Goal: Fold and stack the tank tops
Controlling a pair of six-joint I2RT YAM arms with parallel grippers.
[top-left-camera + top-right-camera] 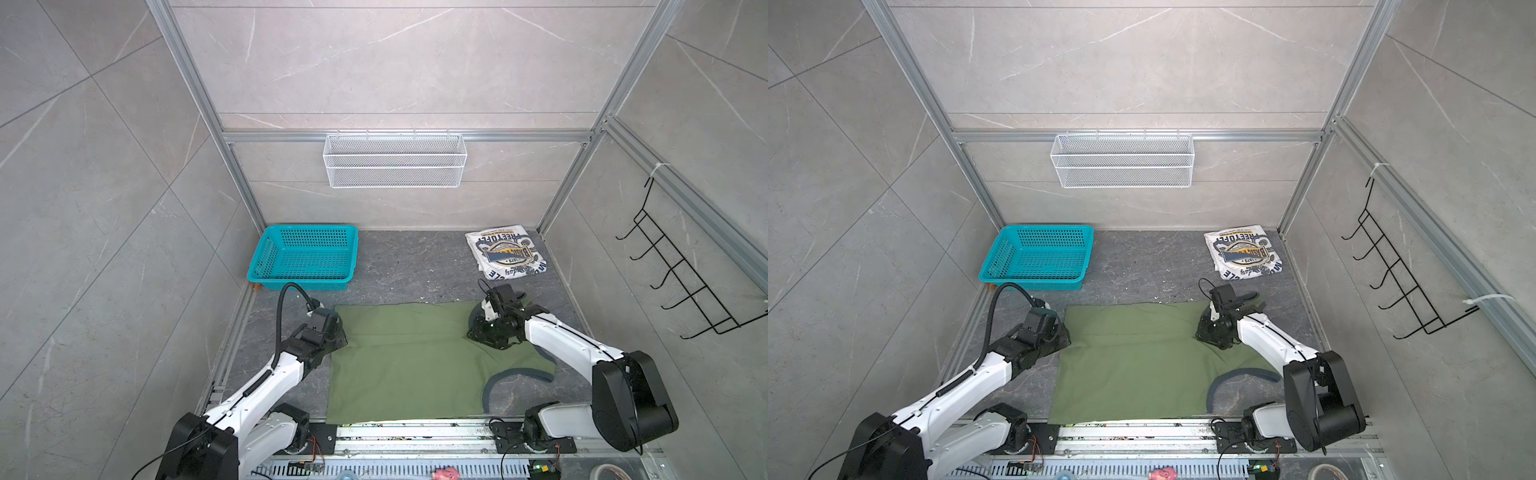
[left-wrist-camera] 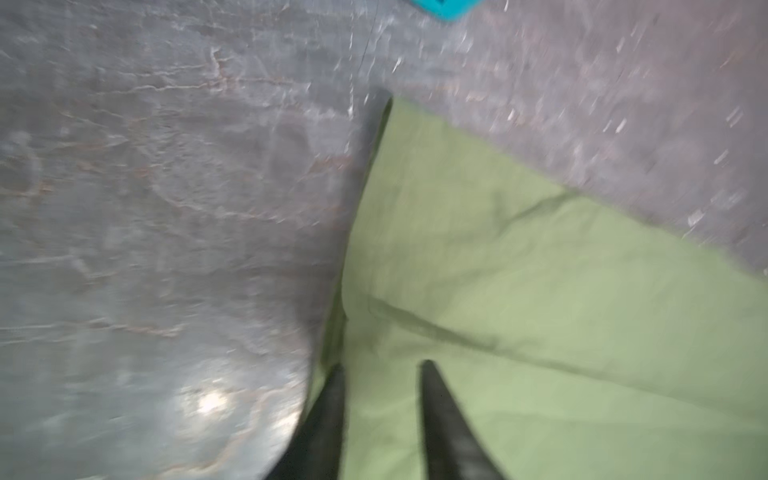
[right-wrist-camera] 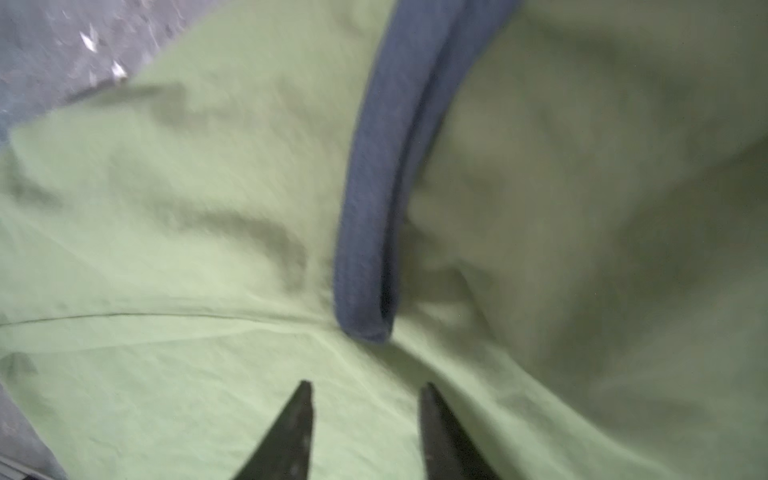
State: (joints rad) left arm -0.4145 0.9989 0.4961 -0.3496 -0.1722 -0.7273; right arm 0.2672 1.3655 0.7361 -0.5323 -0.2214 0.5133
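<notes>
Two pairs of jaws stand spread over the olive green cloth tank top (image 1: 399,357). If you grip wide of its dark blue-grey fabric trim (image 3: 374,187), the fold may skew.

Near centre: green tank top (image 1: 407,361), plain olive, no print showing; its trim (image 3: 374,187) dull slate-blue. Far right: white tank top (image 1: 505,255), navy lettering, blue-and-yellow badge print. Far left: basket (image 1: 303,257), teal, perforated in a grid. Beneath them the table (image 1: 407,266), dark grey with pale marble veining. My fingers (image 3: 291,436): black. My arms (image 1: 557,336): white shells, black joints.
</notes>
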